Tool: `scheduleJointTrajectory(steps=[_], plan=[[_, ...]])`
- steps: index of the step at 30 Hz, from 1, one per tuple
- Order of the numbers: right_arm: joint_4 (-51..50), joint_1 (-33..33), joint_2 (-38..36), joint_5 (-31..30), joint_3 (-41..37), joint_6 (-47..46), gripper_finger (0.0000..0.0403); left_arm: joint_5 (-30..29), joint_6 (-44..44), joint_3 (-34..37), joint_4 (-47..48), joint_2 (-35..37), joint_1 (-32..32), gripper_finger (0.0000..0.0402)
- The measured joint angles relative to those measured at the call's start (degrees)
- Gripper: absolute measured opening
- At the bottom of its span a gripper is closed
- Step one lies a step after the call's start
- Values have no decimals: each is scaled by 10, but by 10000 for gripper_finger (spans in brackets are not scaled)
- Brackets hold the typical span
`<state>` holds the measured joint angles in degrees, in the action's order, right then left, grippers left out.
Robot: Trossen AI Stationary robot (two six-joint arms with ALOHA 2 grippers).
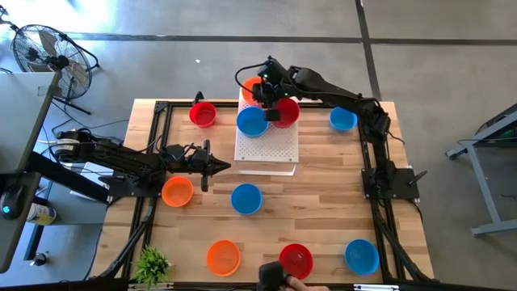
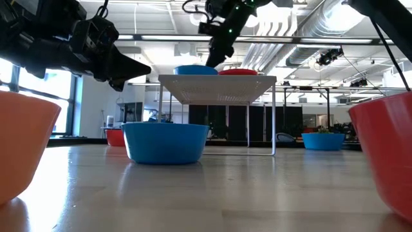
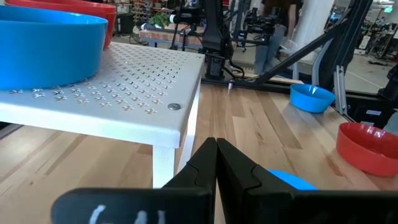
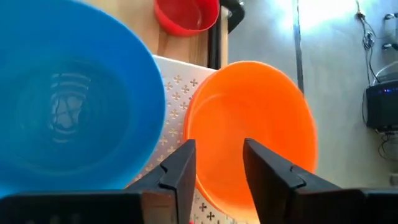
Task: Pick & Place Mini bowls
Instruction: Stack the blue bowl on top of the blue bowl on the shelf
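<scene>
The right gripper [image 4: 217,165], fingers spread, hangs over a glossy orange round plastic mini bowl [image 4: 261,118] on the white perforated board [image 1: 266,145]; the left gripper [image 3: 216,163] is pressed together.

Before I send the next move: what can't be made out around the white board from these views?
- Orange bowl on the perforated board: mostly hidden in the high view by the right gripper; whether it sits flat is unclear.
- Red bowl: partly covered there too.
- Left gripper, shut: blocks the blue bowl behind it in the left wrist view.
</scene>
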<state>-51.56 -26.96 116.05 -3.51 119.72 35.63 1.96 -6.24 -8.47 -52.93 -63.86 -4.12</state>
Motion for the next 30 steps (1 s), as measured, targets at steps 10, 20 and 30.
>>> scheduleJointTrajectory(steps=[10,20,30], plan=[[-100,0,-88,12,0,-57,12,2,0,0,6,0,0,1],[84,6,-306,54,-320,-119,3,2,2,0,5,0,0,1],[310,71,-589,-16,-688,-235,4,29,-28,0,32,0,0,1]])
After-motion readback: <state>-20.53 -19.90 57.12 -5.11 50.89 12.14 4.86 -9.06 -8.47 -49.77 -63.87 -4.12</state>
